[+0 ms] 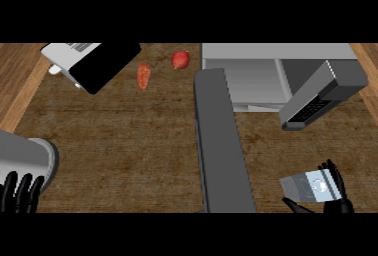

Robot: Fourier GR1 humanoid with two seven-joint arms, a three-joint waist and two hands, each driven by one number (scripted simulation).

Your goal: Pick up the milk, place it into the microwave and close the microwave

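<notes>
your right hand (331, 192) is open at the milk (311, 186), low at the right, well short of the microwave (255, 75). the open microwave door (221, 145) stands between you and the left side, so swing wide or you could clip its edge and knock the carton askew. your left hand (21, 192) rests open at the lower left.
</notes>
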